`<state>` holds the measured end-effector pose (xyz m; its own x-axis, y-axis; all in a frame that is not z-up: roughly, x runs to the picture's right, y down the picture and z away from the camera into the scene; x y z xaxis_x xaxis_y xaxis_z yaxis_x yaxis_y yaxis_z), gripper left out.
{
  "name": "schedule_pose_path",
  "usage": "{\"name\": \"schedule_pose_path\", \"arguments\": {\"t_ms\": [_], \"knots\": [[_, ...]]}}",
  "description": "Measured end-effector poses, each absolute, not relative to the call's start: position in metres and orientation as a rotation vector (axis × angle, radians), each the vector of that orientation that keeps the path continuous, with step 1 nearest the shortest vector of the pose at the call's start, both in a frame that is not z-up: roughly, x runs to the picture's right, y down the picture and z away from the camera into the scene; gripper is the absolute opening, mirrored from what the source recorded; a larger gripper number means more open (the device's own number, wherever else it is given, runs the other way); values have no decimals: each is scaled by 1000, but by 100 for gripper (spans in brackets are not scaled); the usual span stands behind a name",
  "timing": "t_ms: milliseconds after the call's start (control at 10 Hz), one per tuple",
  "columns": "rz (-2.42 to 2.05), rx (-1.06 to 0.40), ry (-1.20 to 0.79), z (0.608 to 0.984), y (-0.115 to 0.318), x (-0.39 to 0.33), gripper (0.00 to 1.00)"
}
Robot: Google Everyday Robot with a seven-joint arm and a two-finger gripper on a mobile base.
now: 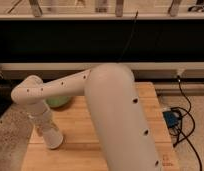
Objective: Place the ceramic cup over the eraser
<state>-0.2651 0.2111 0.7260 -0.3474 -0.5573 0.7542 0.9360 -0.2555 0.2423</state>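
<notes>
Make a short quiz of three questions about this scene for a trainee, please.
1. True or false: the ceramic cup is at the front left of the wooden table.
2. Which colour is the bowl behind the arm? A) green B) red C) blue
3. Can you see the eraser?

Key: 1 true. 2 A. 3 No, it is hidden; the gripper is at the cup.

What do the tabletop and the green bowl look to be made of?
Table: wood, likely butcher-block, with pale parallel strips and a matte finish. Bowl: smooth and uniformly light green, probably plastic, though glazed ceramic is possible; the arm hides most of it. The gripper is low over the table's left side.
</notes>
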Motion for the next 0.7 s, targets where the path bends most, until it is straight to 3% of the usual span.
{"name": "schedule_pose_path", "arguments": {"t_ms": [200, 700], "knots": [[-1811, -664, -811, 731, 209, -265, 80], [-1784, -650, -837, 722, 192, -255, 80]]}}
